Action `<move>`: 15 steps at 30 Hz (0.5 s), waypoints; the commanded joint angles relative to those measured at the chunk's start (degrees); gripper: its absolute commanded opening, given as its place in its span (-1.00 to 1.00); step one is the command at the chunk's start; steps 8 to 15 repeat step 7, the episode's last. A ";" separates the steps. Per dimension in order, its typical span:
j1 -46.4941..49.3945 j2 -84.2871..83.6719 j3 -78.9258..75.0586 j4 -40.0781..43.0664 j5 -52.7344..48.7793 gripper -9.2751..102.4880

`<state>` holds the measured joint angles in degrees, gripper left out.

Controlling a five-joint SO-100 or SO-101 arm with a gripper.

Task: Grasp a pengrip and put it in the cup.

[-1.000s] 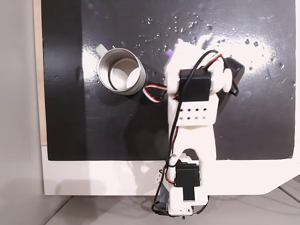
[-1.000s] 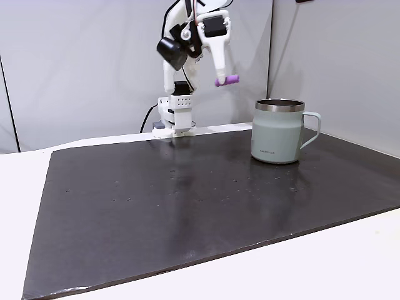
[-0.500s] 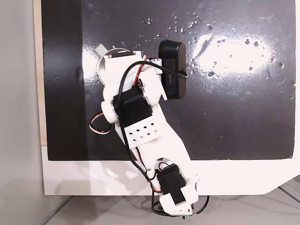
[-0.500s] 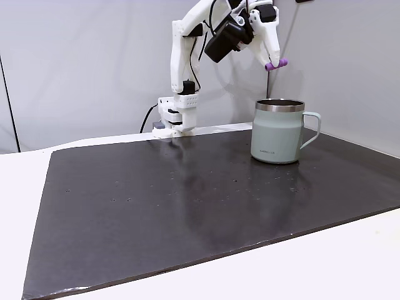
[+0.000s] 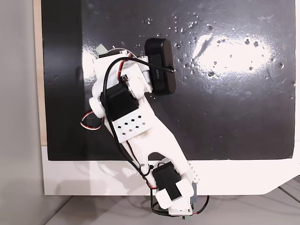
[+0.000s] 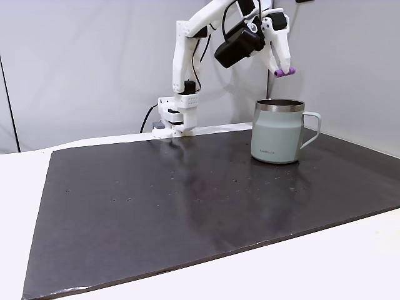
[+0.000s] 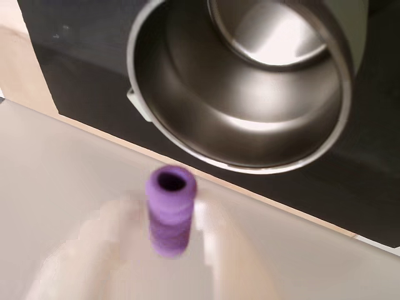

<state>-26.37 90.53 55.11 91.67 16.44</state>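
Cup: the round silver-grey metal mug [image 6: 279, 132] stands upright on the black mat [image 6: 187, 206] at the right of a fixed view, handle tab to the right; in the wrist view its shiny inner wall [image 7: 250, 106] shows bare metal and reflections – nothing lying inside.

Jaws: the white 2-finger gripper [image 6: 284, 70] is clenched on the tiny purple soft tube, the pengrip [image 6: 284, 72]; in the wrist view the pengrip [image 7: 170, 209] sits end-on between 2 blurred pale fingers [image 7: 119, 231], its open bore facing the camera.

Pengrip's place: in the air, above the cup's rim and apart from it – not in the cup.

Change: 0.5 s ago the gripper stood slightly left of here; it has shifted right and a little lower over the cup; the cup itself has not moved.
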 commanded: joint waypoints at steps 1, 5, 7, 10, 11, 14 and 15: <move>-0.18 0.88 -2.99 -0.88 -0.53 -0.40; -0.09 1.05 -2.99 -0.79 -0.53 -0.40; -0.09 1.14 -2.81 -0.79 -0.53 -0.40; -0.09 1.14 -2.81 -0.79 -0.53 -0.40; -0.09 1.14 -2.81 -0.79 -0.53 -0.40; -0.09 1.14 -2.81 -0.79 -0.53 -0.40; -0.09 1.14 -2.81 -0.79 -0.53 -0.40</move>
